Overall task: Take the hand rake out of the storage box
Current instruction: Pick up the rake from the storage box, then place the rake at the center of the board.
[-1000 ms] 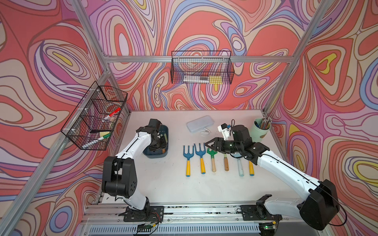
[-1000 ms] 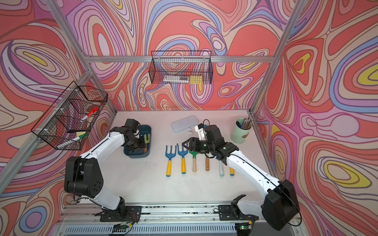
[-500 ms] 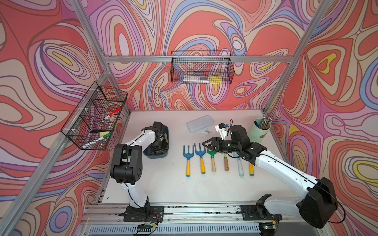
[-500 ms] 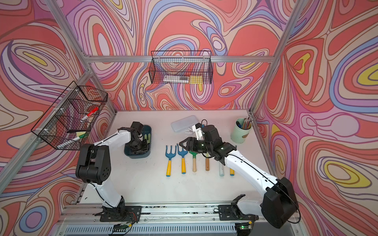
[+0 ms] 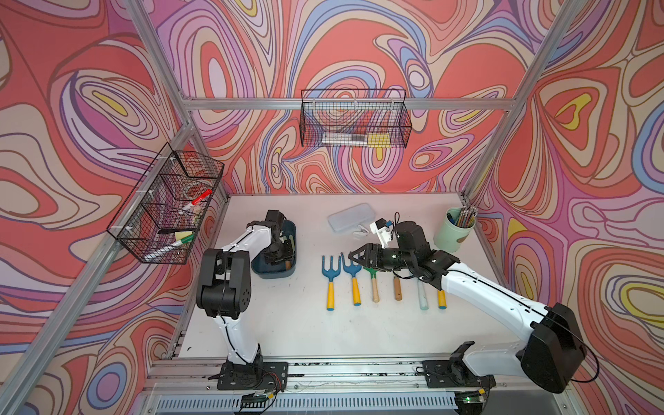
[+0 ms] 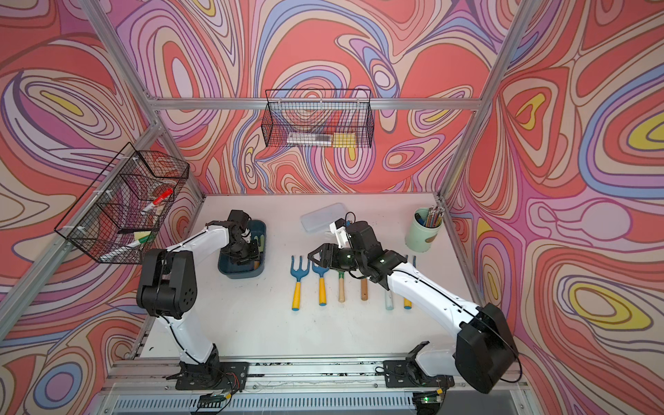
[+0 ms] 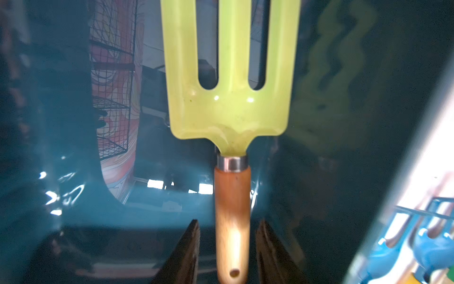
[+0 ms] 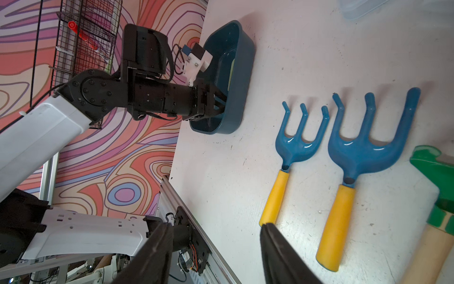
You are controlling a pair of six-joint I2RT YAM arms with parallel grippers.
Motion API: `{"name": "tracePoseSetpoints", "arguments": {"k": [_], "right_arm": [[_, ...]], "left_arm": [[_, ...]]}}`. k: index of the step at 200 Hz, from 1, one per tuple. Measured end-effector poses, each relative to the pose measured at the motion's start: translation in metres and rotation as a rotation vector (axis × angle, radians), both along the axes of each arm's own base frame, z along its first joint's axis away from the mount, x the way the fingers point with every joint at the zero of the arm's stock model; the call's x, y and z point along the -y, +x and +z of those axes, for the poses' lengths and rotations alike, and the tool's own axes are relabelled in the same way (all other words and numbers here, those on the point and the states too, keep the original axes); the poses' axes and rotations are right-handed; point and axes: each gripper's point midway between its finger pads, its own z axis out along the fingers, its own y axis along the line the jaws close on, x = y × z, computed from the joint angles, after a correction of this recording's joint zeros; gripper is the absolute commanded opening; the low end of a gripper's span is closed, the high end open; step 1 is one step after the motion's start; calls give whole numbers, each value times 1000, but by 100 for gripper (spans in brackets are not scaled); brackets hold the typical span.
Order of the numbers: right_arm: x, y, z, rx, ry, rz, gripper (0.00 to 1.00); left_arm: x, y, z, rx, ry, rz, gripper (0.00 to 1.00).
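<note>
The hand rake [image 7: 231, 110], a lime-green head on a wooden handle, lies inside the storage box [image 5: 273, 276] toward the table's [image 5: 287, 330] 10 o'clock, head pointing to 12 o'clock and handle to 6. The left gripper [image 7: 229, 222] reaches into the box, its jaws spread astride the handle with a gap on each side. The right gripper [image 8: 215, 226] hangs spread and empty by the blue rakes [image 8: 302, 137].

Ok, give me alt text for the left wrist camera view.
A lime-green three-tined hand rake with a wooden handle lies inside the dark teal plastic storage box. The open left gripper straddles the handle, gaps showing on both sides.
</note>
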Motion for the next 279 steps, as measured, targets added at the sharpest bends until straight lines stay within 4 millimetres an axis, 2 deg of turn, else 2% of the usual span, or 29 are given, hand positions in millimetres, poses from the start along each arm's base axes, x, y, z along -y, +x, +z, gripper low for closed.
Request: {"name": "tracePoseSetpoints", "arguments": {"k": [35,75,95,141,154,162,184,197,217,237,252,279], "right_arm": [[-5,1,3,6,6,10,58],[-8,0,-1,-2,0,18,58],[-8,0,-1,-3,-1,18,58],[-8,0,-1,-2,-1,18,58],[-8,0,-1,0,-2,15,59],[-7,1,-1,5,-5,10,59],[-3,4,-4,10,-28,-11,59],[1,6,-7,5,-41,-24,59],[10,11,-6,8,-55,-61,59],[23,16,0,21,-64,-98,59],[30,20,7,36,-70,-116,59],[31,22,17,60,-69,-116,59]], "left_arm": [[-2,-1,-8,-16,16,-11,26],[-12,0,0,6,71,-5,20],[-20,-1,20,42,115,5,20],[-24,-6,90,194,139,15,19],[-12,-9,110,244,133,-11,19],[3,-11,120,272,124,-45,19],[63,-29,134,311,74,-170,19],[90,-42,129,299,42,-221,19],[106,-65,101,233,13,-232,19],[103,-91,61,129,15,-212,19],[96,-106,38,62,35,-202,18],[92,-111,23,30,54,-200,18]]}}
